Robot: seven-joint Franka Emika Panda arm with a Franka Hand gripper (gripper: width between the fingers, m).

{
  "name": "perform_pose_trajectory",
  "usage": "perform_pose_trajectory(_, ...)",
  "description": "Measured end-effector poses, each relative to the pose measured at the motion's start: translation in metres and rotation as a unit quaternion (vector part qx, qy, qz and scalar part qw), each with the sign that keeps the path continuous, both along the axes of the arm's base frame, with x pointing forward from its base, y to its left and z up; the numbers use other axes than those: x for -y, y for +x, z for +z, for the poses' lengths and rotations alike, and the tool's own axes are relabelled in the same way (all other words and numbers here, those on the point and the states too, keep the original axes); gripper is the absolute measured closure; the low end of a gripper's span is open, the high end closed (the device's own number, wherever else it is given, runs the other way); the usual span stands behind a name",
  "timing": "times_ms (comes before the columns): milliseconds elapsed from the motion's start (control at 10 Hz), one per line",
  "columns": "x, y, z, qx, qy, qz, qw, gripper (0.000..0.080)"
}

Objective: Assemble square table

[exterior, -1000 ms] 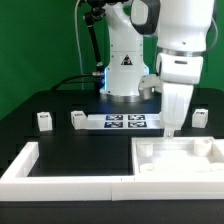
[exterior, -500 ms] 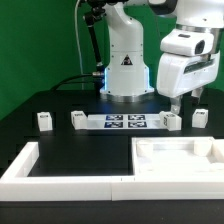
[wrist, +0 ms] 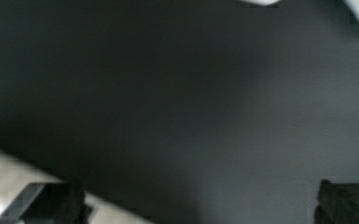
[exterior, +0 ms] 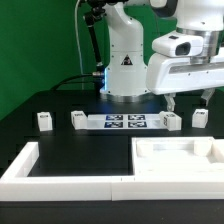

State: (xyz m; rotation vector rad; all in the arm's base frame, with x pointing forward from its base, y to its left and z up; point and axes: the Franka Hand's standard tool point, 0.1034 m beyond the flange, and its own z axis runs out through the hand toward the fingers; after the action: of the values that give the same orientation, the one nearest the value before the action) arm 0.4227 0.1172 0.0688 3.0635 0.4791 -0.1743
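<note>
The white square panel with its raised rim lies at the front on the exterior view's right. Four short white legs stand in a row behind it: two on the left and two on the right. My gripper hangs open and empty above the two right legs, clear of the panel. The wrist view is blurred. It shows the black tabletop between my two dark fingertips, with the gripper holding nothing.
The marker board lies between the inner legs, in front of the robot base. A long white L-shaped border wall runs along the front and left. A pale edge shows in the wrist view.
My gripper has risen from just above the panel's far rim and turned. It now hangs higher, over the two right legs, still open.
</note>
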Motion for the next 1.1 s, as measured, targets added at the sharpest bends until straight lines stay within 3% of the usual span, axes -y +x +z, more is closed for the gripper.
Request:
perform_pose_trajectory(200,-0.019,-0.025,0.0,-0.018,-0.012,-0.115,0.993,0.015)
perform_pose_trajectory(300,-0.022,-0.022,0.002,-0.025,-0.001,-0.182,0.983,0.015)
perform_pose_trajectory(600,-0.021,-0.024,0.001,-0.037,-0.004,-0.178,0.983,0.015)
perform_pose_trajectory(700,-0.02,-0.032,-0.002,-0.07,0.0,-0.216,0.974,0.015)
perform_pose_trajectory(900,-0.035,-0.057,-0.013,-0.206,0.004,-0.29,0.935,0.015)
perform_pose_trajectory(1000,-0.038,-0.056,-0.014,-0.27,0.017,-0.316,0.909,0.015)
perform_pose_trajectory(1100,-0.037,-0.055,-0.016,-0.302,0.012,-0.313,0.9,0.015)
